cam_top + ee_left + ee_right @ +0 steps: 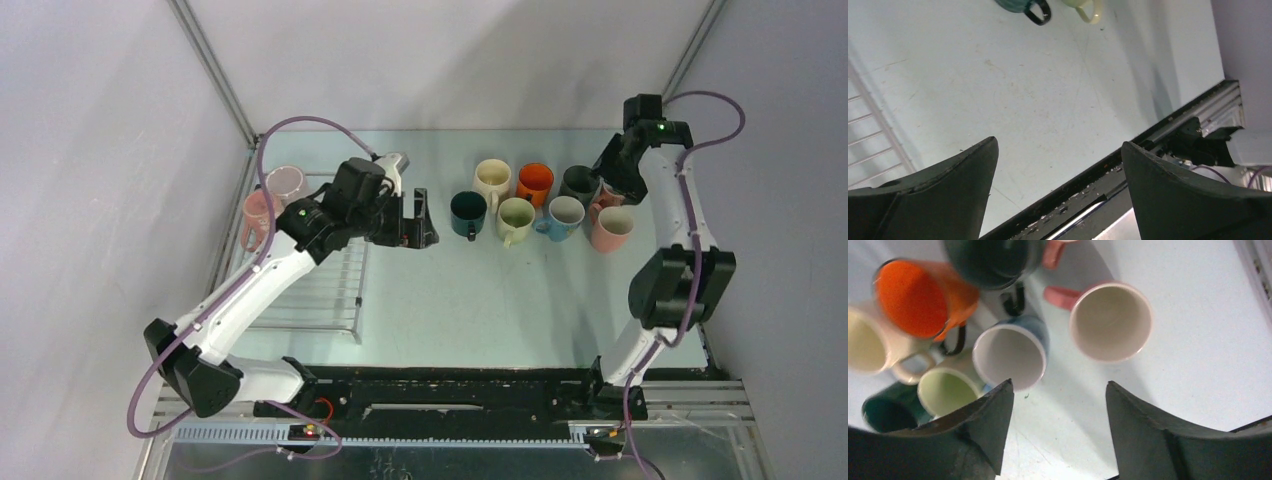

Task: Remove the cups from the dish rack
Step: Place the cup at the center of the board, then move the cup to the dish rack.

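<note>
— Where is our left claw?
— Spread wide and empty, above bare worktop, just past the right edge of the dish rack.
— Which cups are in the rack?
— We see two at its far left corner: a pink cup and a lilac-white cup. The others stand grouped on the worktop's far right, among them an orange cup and a dark green cup.
— And our right claw?
— Spread too, holding nothing, above that group beside a blue cup. We have open worktop along the near edge, between the rack and the right arm.
</note>
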Motion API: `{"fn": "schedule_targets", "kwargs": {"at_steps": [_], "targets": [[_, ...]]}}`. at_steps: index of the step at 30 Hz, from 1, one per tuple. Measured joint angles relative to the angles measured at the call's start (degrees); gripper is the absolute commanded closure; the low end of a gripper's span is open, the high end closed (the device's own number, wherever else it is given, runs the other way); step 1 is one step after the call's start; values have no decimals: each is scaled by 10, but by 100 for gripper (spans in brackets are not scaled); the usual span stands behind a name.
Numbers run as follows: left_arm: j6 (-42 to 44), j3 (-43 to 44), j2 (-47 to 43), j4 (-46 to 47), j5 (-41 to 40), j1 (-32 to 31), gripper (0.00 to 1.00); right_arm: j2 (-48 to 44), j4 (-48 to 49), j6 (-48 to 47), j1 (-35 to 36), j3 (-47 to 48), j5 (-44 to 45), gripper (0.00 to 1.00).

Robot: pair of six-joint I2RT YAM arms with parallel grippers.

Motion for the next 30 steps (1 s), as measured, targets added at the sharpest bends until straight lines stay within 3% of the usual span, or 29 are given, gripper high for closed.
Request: {"fn": "schedule_targets", "kwargs": {"at_steps": [4, 11, 20, 30], "targets": [[-10, 0, -17, -22, -45, 16, 0, -73, 3, -8, 51, 1, 5, 1], [-36, 0, -67, -55, -182, 122, 0, -161, 57, -24, 189, -36, -9, 0], [-51, 8, -45, -85, -310, 259, 0, -175, 133, -33, 290, -132, -66, 0], [-49, 9, 5, -70, -341, 381, 0, -149, 191, -38, 369, -134, -122, 0]]}}
